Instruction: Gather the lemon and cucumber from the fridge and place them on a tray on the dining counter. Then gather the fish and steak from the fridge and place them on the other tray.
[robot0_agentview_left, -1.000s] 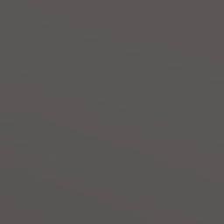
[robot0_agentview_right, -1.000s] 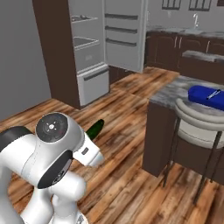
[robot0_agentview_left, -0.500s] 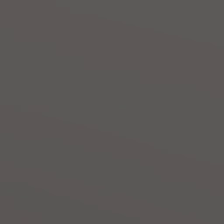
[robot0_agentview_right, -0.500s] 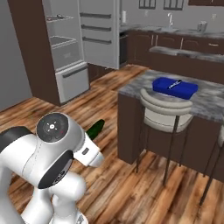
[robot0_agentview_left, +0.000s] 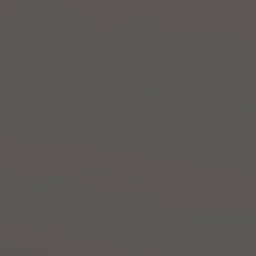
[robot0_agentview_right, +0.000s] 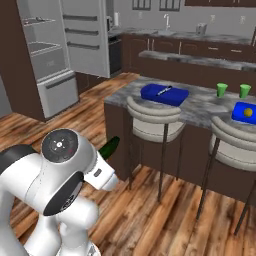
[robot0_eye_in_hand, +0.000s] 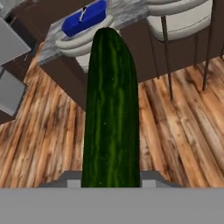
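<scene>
Wooden plank flooring runs between the open light grey fridge (robot0_agentview_right: 50, 65) at the back left and the long bench with its grey marbled stone top over a dark brown base (robot0_agentview_right: 200, 107), where two pale cushioned stools stand tucked against its near side. On that bench lie two royal-blue shallow trays: the farther one (robot0_agentview_right: 164, 94) carries a thin pale streak on top that is too small to identify, while the nearer one (robot0_agentview_right: 245, 112), at the right edge of the right base view, holds the small round yellow lemon (robot0_agentview_right: 247, 113). Two bright green cups (robot0_agentview_right: 221, 89) stand between them, towards the back.

The stubby dark green cucumber (robot0_eye_in_hand: 111, 109) is clenched in the tool (robot0_eye_in_hand: 111, 186), jutting straight out ahead of it; in the right base view its tip pokes past the white arm, low and well short of the bench.

Since the lemon sits on the nearer tray, the cucumber probably belongs beside it. To do this well, the arm would need to lift the cucumber above the stool backs and the bench edge before reaching in, stay clear of the green cups, and lower the vegetable flat beside the lemon rather than on top of it, so that neither rolls over the low rim.
</scene>
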